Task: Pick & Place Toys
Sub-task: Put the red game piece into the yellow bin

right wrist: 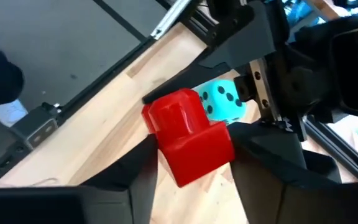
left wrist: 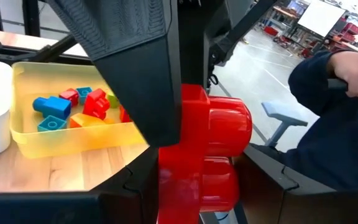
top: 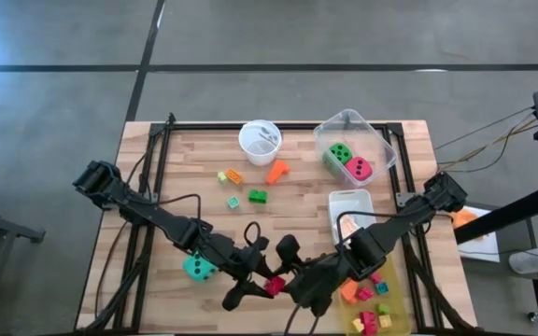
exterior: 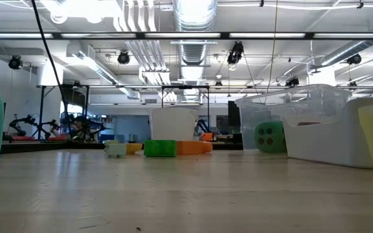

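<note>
Red block (top: 275,285) hanging near table's front edge, beside teal die (top: 199,269); being clamped by left gripper (top: 261,280) and right gripper (top: 286,286) together. Risking drop over edge through mistimed release.

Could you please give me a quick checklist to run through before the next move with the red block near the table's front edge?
1. Red block sits between the right tool's fingers: ok.
2. Left tool also grips the same block: ok.
3. Right tool fully clamped before the left lets go: cannot tell.
4. Yellow bin beside the right arm has room among its blocks: ok.
5. Teal die lies apart from both tools: ok.
6. Person's sleeve beyond the table edge stays back: cannot tell.
</note>
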You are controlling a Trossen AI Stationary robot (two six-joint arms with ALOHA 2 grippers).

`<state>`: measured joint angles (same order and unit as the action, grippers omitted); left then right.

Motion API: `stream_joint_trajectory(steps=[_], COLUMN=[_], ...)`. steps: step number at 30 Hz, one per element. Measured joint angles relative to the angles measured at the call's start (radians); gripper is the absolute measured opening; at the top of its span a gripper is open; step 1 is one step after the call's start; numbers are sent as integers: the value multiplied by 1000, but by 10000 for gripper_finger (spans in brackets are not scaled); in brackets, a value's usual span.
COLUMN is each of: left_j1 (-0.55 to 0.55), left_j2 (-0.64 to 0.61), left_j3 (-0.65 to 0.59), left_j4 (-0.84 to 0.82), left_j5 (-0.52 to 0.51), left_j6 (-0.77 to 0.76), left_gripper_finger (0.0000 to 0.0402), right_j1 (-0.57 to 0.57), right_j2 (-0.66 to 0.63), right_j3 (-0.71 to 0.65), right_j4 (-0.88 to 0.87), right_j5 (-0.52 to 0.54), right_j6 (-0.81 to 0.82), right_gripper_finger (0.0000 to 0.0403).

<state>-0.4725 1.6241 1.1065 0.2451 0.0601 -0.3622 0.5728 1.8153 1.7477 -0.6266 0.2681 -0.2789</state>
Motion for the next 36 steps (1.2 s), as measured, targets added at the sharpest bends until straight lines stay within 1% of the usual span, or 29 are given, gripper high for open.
stream_joint_trajectory(steps=[5,10,11,15,17,20,23,26,30,34,36], left_j1=[0,0,0,-1,0,0,1,1,1,0,0], left_j2=[0,0,0,-1,-2,-2,-2,-2,-2,-2,-2], left_j3=[0,0,0,0,0,0,0,0,0,0,0], left_j4=[-4,1,1,14,14,13,10,9,9,7,7], left_j5=[27,31,31,22,20,17,16,15,13,-19,-19], left_j6=[2,17,19,27,27,27,26,26,26,26,26], left_gripper_finger=[163,165,176,258,290,322,341,352,358,356,346], right_j1=[-3,-5,-5,-5,-3,-3,-3,-3,-3,-3,-3], right_j2=[0,0,0,0,0,0,0,0,0,0,0], right_j3=[0,0,0,-1,-1,-1,-1,-1,-1,-1,-2], right_j4=[-1,1,2,1,3,9,9,10,11,12,22], right_j5=[-49,-82,-82,-89,-91,-94,-94,-94,-93,-87,-86], right_j6=[-35,-43,-42,-33,-33,-31,-17,-9,5,15,13], right_gripper_finger=[142,117,116,114,108,105,105,104,105,105,105])
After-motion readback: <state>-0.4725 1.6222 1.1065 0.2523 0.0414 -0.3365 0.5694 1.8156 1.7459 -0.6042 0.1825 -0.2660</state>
